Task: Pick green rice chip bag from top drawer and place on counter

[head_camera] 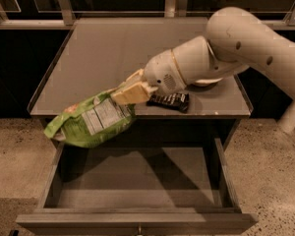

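The green rice chip bag hangs from my gripper with its white back label facing the camera. It is in the air over the counter's front left edge and above the open top drawer. My gripper's tan fingers are shut on the bag's right end. The counter is a flat grey tabletop behind the bag. The drawer is pulled out, its grey bottom bare, with a small knob at the front.
A small dark ridged wrapped bar lies on the counter's front edge, just right of my gripper. My white arm reaches in from the right over the counter. A speckled floor surrounds the cabinet.
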Available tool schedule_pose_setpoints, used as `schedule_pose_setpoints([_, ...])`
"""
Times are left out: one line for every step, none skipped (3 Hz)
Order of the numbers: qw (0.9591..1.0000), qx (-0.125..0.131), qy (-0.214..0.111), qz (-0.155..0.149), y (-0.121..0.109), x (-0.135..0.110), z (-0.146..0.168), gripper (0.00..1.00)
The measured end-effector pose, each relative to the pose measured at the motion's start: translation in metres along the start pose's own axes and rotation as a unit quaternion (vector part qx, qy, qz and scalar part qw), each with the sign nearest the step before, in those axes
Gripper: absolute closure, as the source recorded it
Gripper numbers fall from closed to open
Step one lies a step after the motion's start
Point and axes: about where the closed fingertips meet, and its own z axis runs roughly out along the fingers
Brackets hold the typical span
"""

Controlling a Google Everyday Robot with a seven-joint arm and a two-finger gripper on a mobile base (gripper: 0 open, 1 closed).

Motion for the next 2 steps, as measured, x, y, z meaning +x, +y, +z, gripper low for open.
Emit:
schedule_pose_setpoints([0.9998,-0.005,0.012,-0.013,-0.035,-0.029,-0.009,1.0])
schedule_pose_setpoints([0.9999,-0.001,0.009,-0.013,-0.07,-0.049,-0.021,1.0])
